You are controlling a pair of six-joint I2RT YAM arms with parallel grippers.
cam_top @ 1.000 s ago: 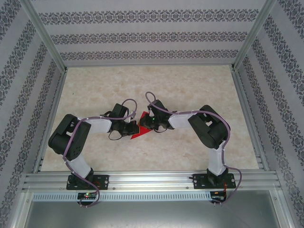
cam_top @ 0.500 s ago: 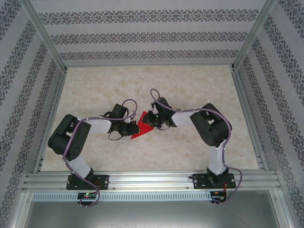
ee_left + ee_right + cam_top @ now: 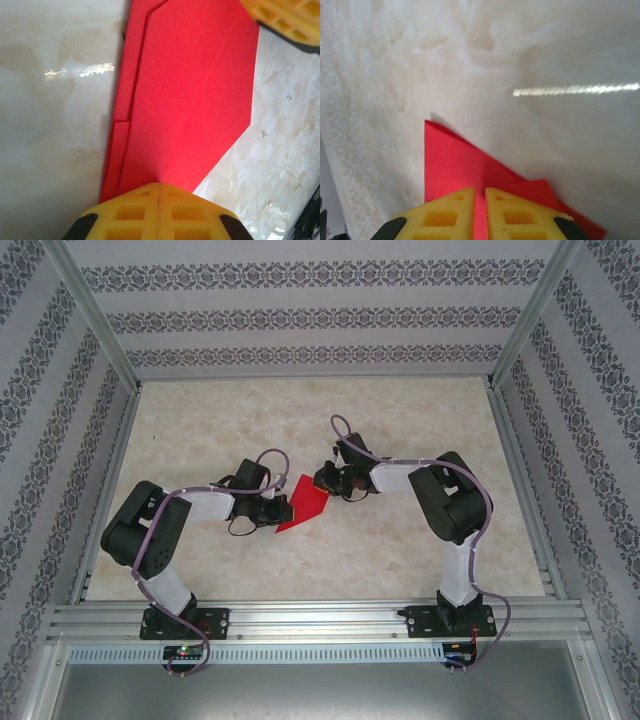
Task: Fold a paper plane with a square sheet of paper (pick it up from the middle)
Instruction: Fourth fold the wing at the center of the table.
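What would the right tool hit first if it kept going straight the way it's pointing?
The red paper, right at its tips; the right tool may be touching it, depth is unclear.

Bright, even light, glare on tabletop (image 3: 545,45) — close-ups soft

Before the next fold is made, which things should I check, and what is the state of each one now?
1. Left claw closed on the near edge of the red paper: ok.
2. Right claw gripping the paper: cannot tell; a slim gap stands between its fingers, with red showing in it.
3. Paper folded into layers: ok, stepped edges show in the left wrist view.
4. Claws at opposite ends of the paper, apart from each other: ok.
5. Paper lying flat on the table: cannot tell.
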